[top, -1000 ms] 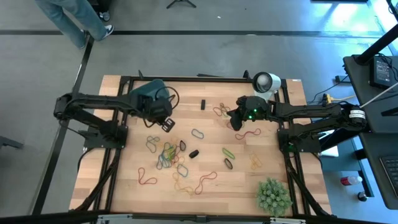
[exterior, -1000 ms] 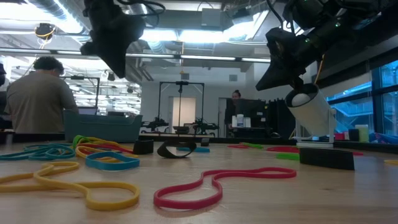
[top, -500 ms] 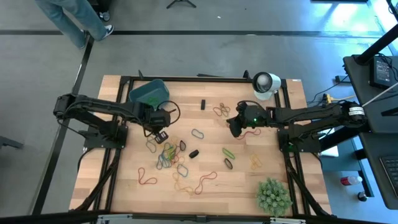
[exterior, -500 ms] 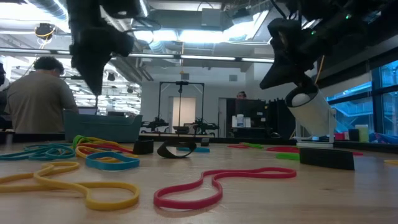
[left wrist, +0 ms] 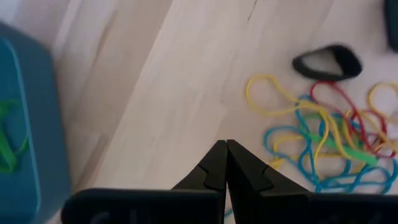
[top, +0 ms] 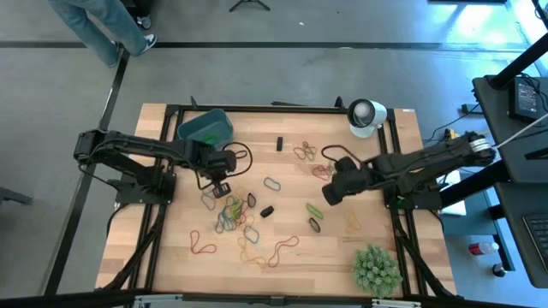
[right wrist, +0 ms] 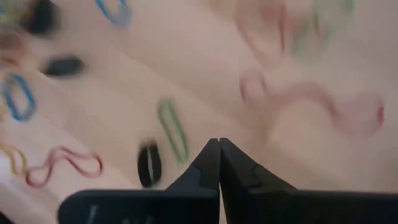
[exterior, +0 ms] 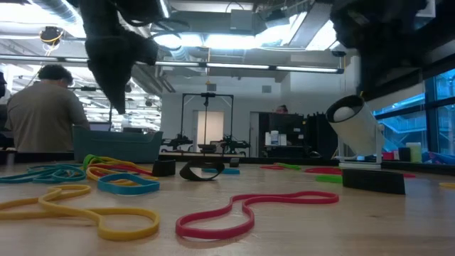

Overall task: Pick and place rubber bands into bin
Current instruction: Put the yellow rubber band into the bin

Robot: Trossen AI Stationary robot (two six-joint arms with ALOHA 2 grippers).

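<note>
Rubber bands [top: 233, 212]: scattered across the middle of the worktop [top: 171, 248], densest in a tangled multicolour heap beside the left claw; none is held.
Green band [right wrist: 172, 129]: seen lying flat ahead of the right claw, a dark loop [right wrist: 148, 165] just beside it.
Bin [top: 205, 127]: set at the far left corner of the worktop; a green band [left wrist: 7, 143] is seen inside it.
Left claw [top: 220, 186]: held above the worktop between bin and heap, fingers pressed together, nothing gripped.
Right claw [top: 329, 195]: held over the right-centre bands, fingers closed tight, empty.
White cup [top: 366, 115]: placed at the far right corner.
Spiky green ball [top: 377, 269]: placed at the near right corner.
</note>
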